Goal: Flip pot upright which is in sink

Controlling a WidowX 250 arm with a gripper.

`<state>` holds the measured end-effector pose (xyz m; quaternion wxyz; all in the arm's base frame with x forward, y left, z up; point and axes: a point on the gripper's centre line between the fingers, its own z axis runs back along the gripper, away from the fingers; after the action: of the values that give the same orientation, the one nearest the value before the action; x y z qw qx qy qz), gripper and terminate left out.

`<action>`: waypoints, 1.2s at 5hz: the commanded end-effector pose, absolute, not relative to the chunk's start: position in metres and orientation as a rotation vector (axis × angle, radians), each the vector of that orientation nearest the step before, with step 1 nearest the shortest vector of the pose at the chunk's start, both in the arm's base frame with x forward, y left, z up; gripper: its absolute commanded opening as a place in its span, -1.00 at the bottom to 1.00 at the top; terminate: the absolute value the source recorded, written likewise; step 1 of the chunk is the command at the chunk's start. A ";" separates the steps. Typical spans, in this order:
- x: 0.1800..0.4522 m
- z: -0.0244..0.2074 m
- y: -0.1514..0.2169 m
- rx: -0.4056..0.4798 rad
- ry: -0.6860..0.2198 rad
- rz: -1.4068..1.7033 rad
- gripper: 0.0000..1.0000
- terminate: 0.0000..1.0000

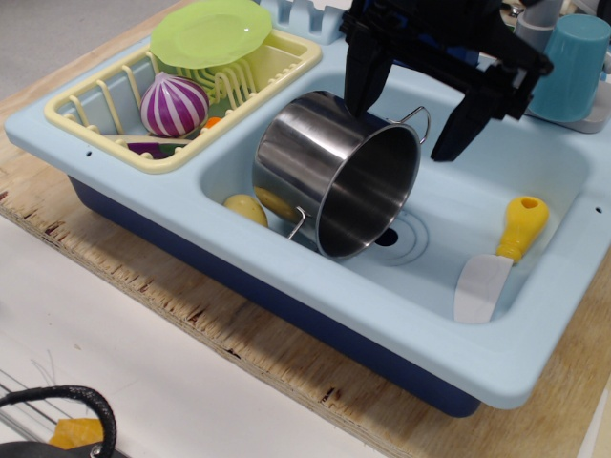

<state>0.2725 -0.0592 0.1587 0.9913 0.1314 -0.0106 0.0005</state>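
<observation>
The shiny steel pot lies on its side in the light blue sink, its open mouth facing the front right, over the round drain. One wire loop handle shows at the top right of the rim, another at the lower left. My black gripper is open and empty. It hangs just above the pot's upper rim, one finger at the pot's back edge, the other finger to the right of it over the basin.
A yellow-handled toy knife lies in the basin's right part. Yellow toy food sits under the pot's left side. A pale yellow dish rack with a green plate and purple onion stands at the left. A teal cup stands at the back right.
</observation>
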 end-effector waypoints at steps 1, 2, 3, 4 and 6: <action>0.266 0.152 -0.056 0.411 -0.005 0.015 1.00 -1.00; 0.261 0.150 -0.049 0.506 0.005 0.057 1.00 -1.00; 0.263 0.147 -0.041 0.548 -0.037 0.043 1.00 -1.00; 0.266 0.146 -0.030 0.526 -0.123 0.034 1.00 -1.00; 0.282 0.148 -0.014 0.471 -0.348 -0.003 -1.00 -1.00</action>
<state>0.2850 -0.0149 0.1375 0.9572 0.2250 -0.1816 -0.0156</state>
